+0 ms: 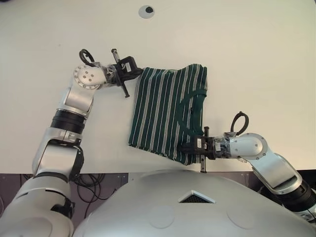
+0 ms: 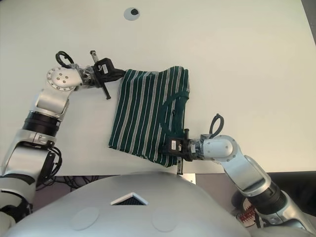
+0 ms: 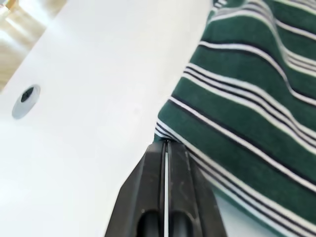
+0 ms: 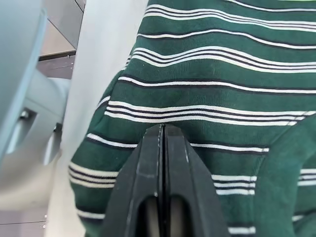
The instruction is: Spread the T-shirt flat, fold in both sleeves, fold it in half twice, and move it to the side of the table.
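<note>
A dark green T-shirt with white stripes lies folded into a tall rectangle on the white table, its neckline showing on the right half. At the shirt's far left corner, my left gripper is shut on the hem; the left wrist view shows the closed fingers meeting the striped edge. My right gripper is shut on the near right corner, close to the table's front edge. In the right wrist view its closed fingertips press into the green fabric.
A round grey cable grommet sits at the far middle of the table. Open tabletop extends left, right and beyond the shirt. The shirt's near edge lies close to the table's front edge, with cables below it.
</note>
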Robot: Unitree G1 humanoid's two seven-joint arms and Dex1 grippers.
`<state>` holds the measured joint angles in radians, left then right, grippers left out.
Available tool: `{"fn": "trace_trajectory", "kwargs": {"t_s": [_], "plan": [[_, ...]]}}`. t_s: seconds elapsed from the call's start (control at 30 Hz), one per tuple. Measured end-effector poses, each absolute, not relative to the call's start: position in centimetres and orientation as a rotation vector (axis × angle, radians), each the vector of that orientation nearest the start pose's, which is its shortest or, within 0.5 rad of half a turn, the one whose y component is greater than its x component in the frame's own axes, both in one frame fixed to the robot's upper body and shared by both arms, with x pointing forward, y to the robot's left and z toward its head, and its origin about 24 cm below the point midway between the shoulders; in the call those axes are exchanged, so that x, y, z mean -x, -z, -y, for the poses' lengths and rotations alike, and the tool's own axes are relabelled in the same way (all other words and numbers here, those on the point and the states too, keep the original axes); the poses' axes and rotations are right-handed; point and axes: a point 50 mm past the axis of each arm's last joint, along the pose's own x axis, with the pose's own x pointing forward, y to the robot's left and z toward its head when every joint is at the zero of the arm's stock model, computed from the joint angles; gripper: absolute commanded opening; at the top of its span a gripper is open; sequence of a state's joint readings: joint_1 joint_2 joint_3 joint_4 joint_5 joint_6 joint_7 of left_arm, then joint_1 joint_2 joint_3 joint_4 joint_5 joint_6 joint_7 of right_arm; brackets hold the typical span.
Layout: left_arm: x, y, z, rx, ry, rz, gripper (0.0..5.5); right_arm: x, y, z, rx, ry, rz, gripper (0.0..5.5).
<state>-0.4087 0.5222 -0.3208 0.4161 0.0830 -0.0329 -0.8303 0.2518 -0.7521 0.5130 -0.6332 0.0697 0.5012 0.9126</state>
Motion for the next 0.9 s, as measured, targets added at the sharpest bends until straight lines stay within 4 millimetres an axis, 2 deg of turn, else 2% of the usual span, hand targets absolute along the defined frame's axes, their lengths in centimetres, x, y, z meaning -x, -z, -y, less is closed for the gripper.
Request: {"fn": "trace_trajectory", "kwargs": {"t_s": [0.13,0.33,0.4,0.47,0.57,0.7,0.8,0.9], "plan": [[-30.1,-4.3,-17.4,-0.656,0.988,-0.304,0.03,-12.1,-4.2,12.6,0.393,-1.406,-0.602,0.00],[-30.1,-5.9,-19.0,-0.633,0.917,-0.216,0.03,-12.7,-4.2,13.4,0.423,-1.349,-0.589,0.00],[-29.3,-6.1,-19.3,-0.616,0.925,-0.185,0.03,-13.3,-4.2,13.8,0.470,-1.308,-0.567,0.00],[-28.5,-6.0,-19.5,-0.624,0.957,-0.180,0.24,-13.3,-4.4,13.8,0.462,-1.306,-0.556,0.25],[-26.0,-5.6,-20.2,-0.654,1.029,-0.154,0.65,-12.6,-5.7,13.5,0.329,-1.310,-0.504,0.71],[-23.8,-5.7,-21.1,-0.677,1.056,-0.129,1.28,-13.4,-8.4,13.9,0.308,-1.233,-0.349,1.40],[-20.2,-5.2,-22.3,-0.689,1.168,-0.202,1.64,-13.9,-10.7,16.6,0.409,-1.119,-0.288,1.83],[-17.7,-4.5,-23.7,-0.712,1.219,-0.316,2.09,-12.8,-10.7,18.7,0.521,-1.106,-0.363,2.37]]}}
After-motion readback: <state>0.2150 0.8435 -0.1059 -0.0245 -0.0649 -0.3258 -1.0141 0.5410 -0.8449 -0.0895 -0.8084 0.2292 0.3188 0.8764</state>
